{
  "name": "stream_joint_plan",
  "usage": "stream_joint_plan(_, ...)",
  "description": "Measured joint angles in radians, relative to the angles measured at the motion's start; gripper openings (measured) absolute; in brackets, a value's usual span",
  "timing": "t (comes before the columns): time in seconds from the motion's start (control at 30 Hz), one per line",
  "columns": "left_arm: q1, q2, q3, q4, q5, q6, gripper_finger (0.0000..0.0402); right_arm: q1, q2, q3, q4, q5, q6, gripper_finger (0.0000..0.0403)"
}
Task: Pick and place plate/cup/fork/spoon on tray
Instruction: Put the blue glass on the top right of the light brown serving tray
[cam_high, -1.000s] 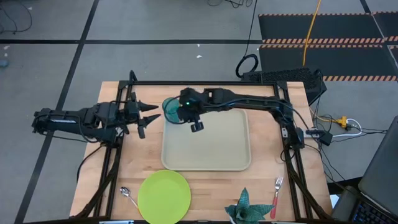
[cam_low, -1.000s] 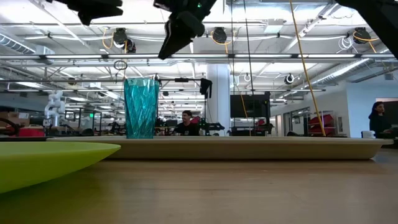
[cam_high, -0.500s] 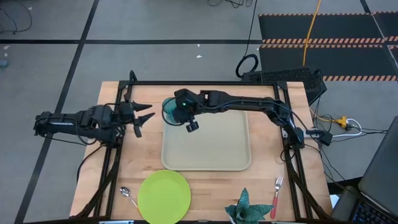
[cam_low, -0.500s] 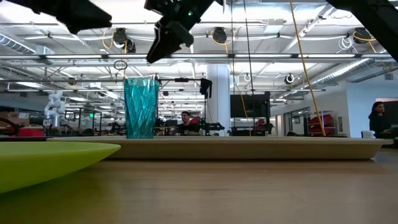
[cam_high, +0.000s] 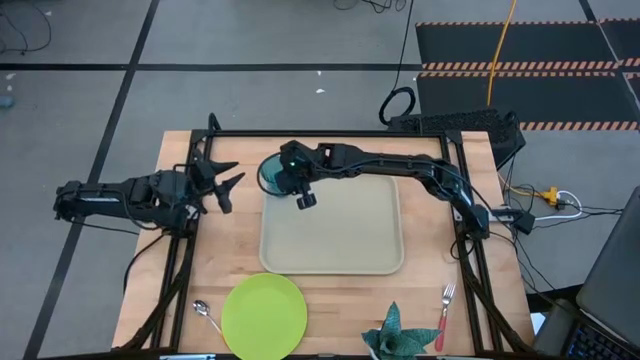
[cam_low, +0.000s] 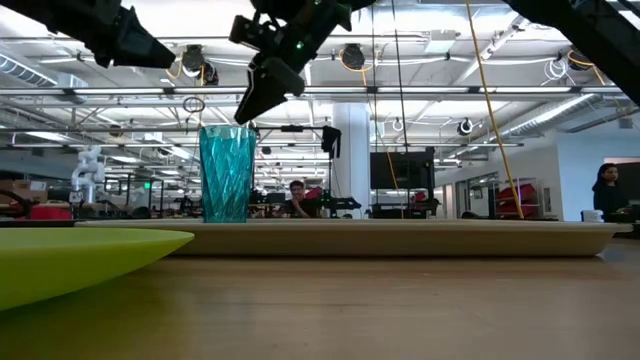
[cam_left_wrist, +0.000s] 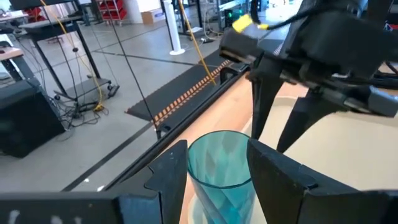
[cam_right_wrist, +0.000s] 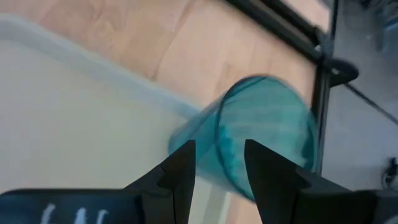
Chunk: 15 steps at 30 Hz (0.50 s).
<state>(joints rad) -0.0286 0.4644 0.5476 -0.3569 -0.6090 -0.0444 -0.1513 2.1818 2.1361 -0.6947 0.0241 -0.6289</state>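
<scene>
The teal cup (cam_high: 268, 178) (cam_low: 227, 170) stands upright on its base in the far left corner of the beige tray (cam_high: 340, 235). My right gripper (cam_high: 283, 183) (cam_low: 250, 108) hangs open just above and to the right of the cup's rim, slanting down toward it; the right wrist view shows the cup (cam_right_wrist: 267, 130) beyond its fingers. My left gripper (cam_high: 232, 180) (cam_low: 150, 52) is open, left of the tray and short of the cup (cam_left_wrist: 219, 168). The lime-green plate (cam_high: 264, 315), the spoon (cam_high: 207, 315) and the fork (cam_high: 443, 315) lie on the table near its front edge.
A spiky teal leafy object (cam_high: 395, 335) sits at the front edge between plate and fork. A black frame (cam_high: 330, 133) runs around the table's far and side edges. Most of the tray's floor is bare. People show in the room beyond the table.
My right gripper has gone toward the table's left edge and down, nearing the cup's rim. My left gripper has sunk a little and tipped. The cup has stayed upright in its corner of the tray.
</scene>
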Motion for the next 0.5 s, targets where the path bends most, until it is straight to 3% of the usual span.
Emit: stream_joint_plan(0.5, 0.0, 0.0, 0.0, -0.008, 0.009, -0.01, 0.017, -0.034, 0.03, 0.0, 0.022, -0.003, 0.056, 0.013)
